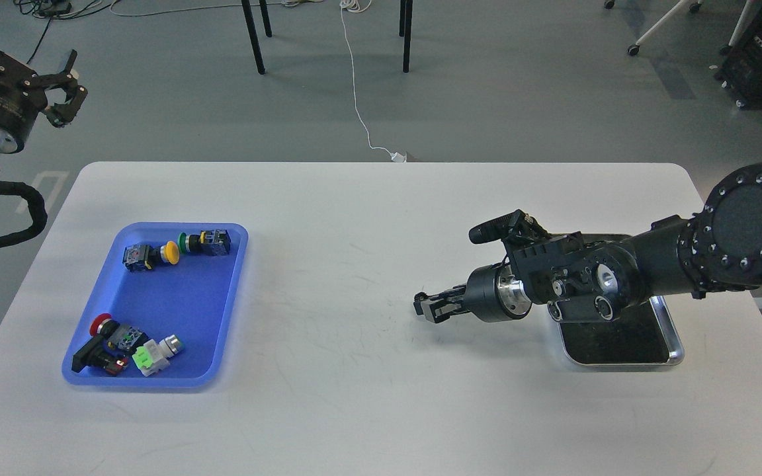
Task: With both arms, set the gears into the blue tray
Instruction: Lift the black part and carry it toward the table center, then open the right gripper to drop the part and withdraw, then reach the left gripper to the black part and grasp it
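A white table (368, 277) holds the blue tray (131, 380) at about 9 o'clock from its centre and a steel tray (675, 354) with a dark bottom at about 3 o'clock. Inside the blue tray lie five switches: a yellow-capped one (153, 254) and a green-capped one (206, 242) along its 12 o'clock edge, a red-capped one, a black one and a silver-capped one (159, 354) near its 6 o'clock end. No gear can be made out anywhere, in the tray or on the table.

The right arm reaches in from 3 o'clock, passing above the steel tray, and its right gripper (424, 305) points toward 9 o'clock, low over the bare table well apart from the blue tray. Its fingers lie close together, seen nearly edge-on and dark; whether they pinch anything cannot be told.

The left gripper (67, 89) hangs off the table at about 10 o'clock, over the grey floor, fingers curled with a visible gap between them and nothing in it.
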